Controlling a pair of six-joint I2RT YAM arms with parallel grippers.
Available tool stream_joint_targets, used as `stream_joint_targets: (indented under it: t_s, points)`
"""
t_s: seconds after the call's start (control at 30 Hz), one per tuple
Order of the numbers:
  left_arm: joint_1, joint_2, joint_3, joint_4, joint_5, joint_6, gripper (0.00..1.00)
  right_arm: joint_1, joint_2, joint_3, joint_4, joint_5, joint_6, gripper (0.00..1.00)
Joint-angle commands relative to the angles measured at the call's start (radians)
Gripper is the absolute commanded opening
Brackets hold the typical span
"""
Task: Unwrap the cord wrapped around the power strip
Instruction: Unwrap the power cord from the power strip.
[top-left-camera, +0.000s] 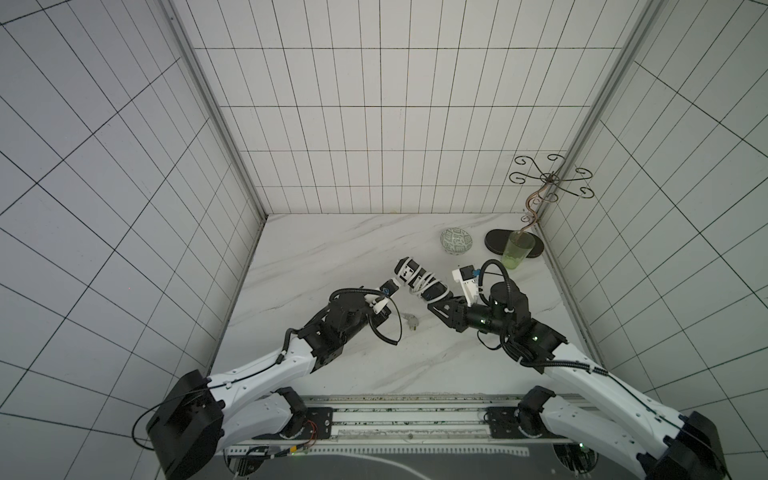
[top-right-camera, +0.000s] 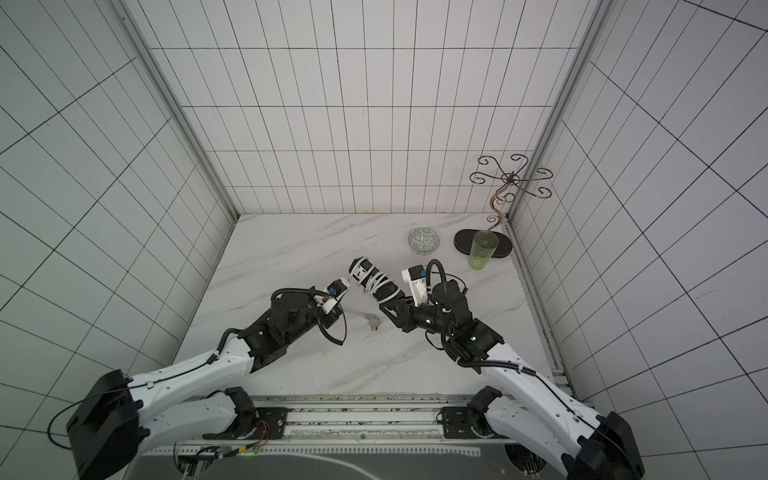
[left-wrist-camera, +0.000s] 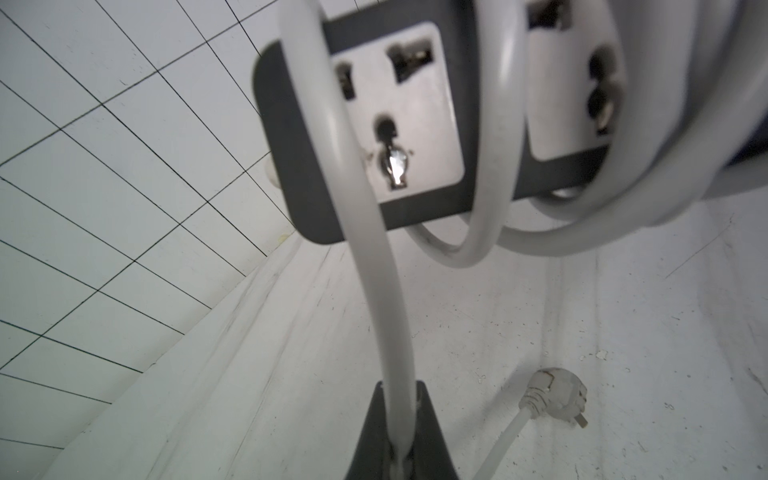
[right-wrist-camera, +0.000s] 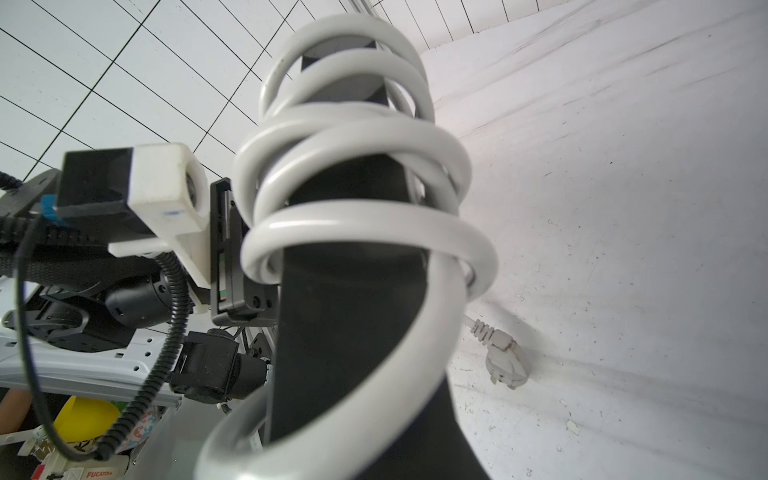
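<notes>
bowl (top-left-camera: 456, 240) and tumbler (top-left-camera: 515, 250) behind strip (top-left-camera: 419, 279).

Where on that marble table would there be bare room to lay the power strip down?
Bare marble lies along the left wall and in front of the plug, toward the rail. The far right corner is crowded: patterned bowl, green glass and black stand base.

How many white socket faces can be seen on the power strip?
2. On the power strip, one socket face is near the free end, the other beside it, between loops of the cord. More may be hidden under the cord.
</notes>
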Motion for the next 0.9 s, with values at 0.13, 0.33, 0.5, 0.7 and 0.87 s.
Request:
stream_joint_targets:
  t_s: [0.13, 0.33, 0.5, 0.7, 0.87]
  points:
    - [0.014, -0.133, 0.108, -0.118, 0.003, 0.04, 0.0, 0.009, 0.005, 0.094, 0.051, -0.037, -0.053, 0.0]
    - [0.187, -0.05, 0.214, -0.218, 0.156, -0.007, 0.0, 0.008, -0.033, 0.07, 0.044, -0.107, -0.065, 0.0]
    - [0.27, 0.086, 0.275, -0.246, 0.27, -0.042, 0.0, 0.008, -0.084, 0.065, 0.066, -0.125, -0.063, 0.0]
    - [0.269, 0.17, 0.286, -0.305, 0.293, -0.078, 0.0, 0.008, -0.084, 0.12, 0.066, -0.038, -0.091, 0.0]
    - [0.279, 0.247, 0.275, -0.348, 0.268, -0.108, 0.0, 0.008, -0.078, 0.17, 0.074, 0.043, -0.113, 0.0]
